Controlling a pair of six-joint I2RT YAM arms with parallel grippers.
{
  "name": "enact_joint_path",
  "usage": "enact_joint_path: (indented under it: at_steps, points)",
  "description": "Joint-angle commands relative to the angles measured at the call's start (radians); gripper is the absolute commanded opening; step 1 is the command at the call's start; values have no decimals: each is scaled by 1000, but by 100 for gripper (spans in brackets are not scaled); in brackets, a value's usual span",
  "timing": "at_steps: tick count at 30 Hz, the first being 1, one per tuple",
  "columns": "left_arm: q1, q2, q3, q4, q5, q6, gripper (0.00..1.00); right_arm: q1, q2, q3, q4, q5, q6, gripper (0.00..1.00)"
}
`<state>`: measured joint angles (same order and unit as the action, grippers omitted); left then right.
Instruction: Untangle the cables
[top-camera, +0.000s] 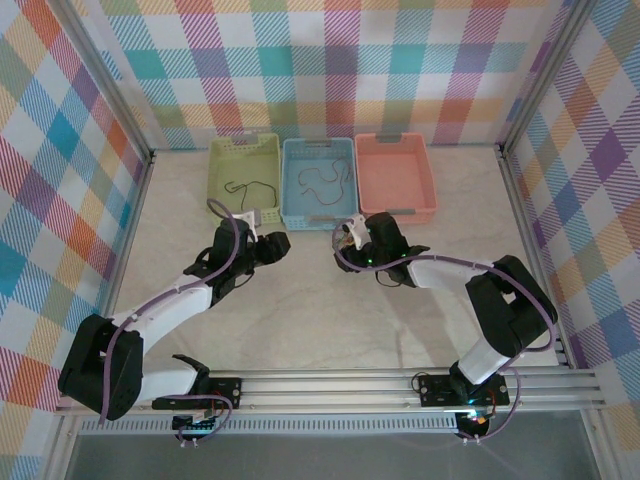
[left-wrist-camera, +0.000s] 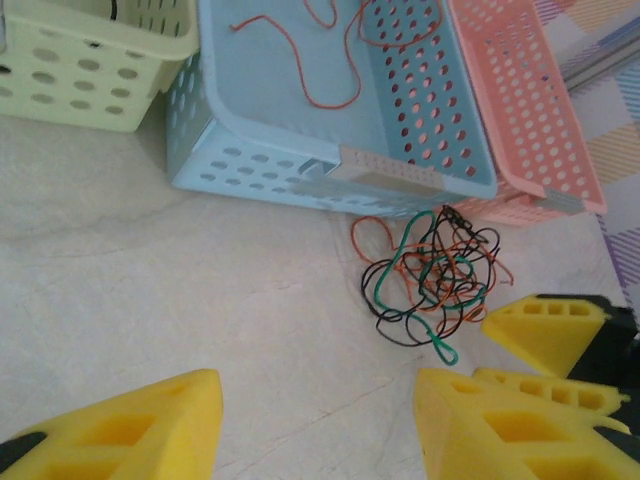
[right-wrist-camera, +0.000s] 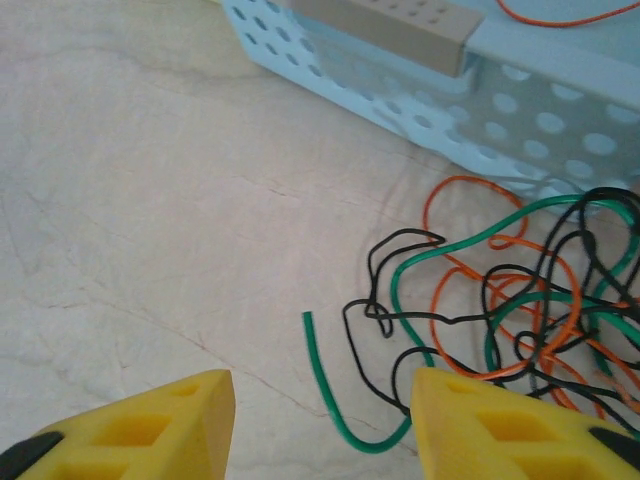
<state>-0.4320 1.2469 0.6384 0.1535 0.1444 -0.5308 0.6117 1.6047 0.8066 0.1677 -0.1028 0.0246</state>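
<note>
Black, orange-red and green cables (right-wrist-camera: 520, 310) were seen knotted in one loose clump on the desk (right-wrist-camera: 150, 200), just ahead and to the right of the right hand (right-wrist-camera: 320, 430). Its fingers were spread wide with nothing held, and a green strand (right-wrist-camera: 322, 385) trailed between them. The left hand (left-wrist-camera: 310, 430) was likewise spread and empty, with the clump ahead to its right, near the blue basket (left-wrist-camera: 260, 170). Beyond the hands, an orange-red wire (left-wrist-camera: 300, 60) was found in that basket and a black wire (top-camera: 250, 188) in the yellow-green basket (top-camera: 222, 165). Most of the parting was judged undone.
</note>
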Motion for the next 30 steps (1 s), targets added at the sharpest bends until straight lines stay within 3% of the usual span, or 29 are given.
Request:
enact_joint_path:
  at_steps: [1, 7, 17, 20, 26, 30]
  points:
    - [-10, 3, -13, 98, -12, 18, 53, 11, 24, 43, -40, -32, -31, 51]
    - [-8, 71, -12, 123, -67, 57, 52, 23, 78, 95, -110, -31, -48, 51]
    - [-69, 69, 0, 101, -136, 110, 54, 54, 131, 146, -169, 78, -72, 48]
    - [-77, 65, -3, 98, -151, 115, 54, 57, 133, 146, -169, 87, -77, 38]
    - [-82, 53, -11, 104, -161, 121, 54, 59, 66, 90, -99, 57, -82, 3]
    - [-84, 53, -12, 107, -158, 122, 55, 59, -36, -23, 84, -148, -97, 0]
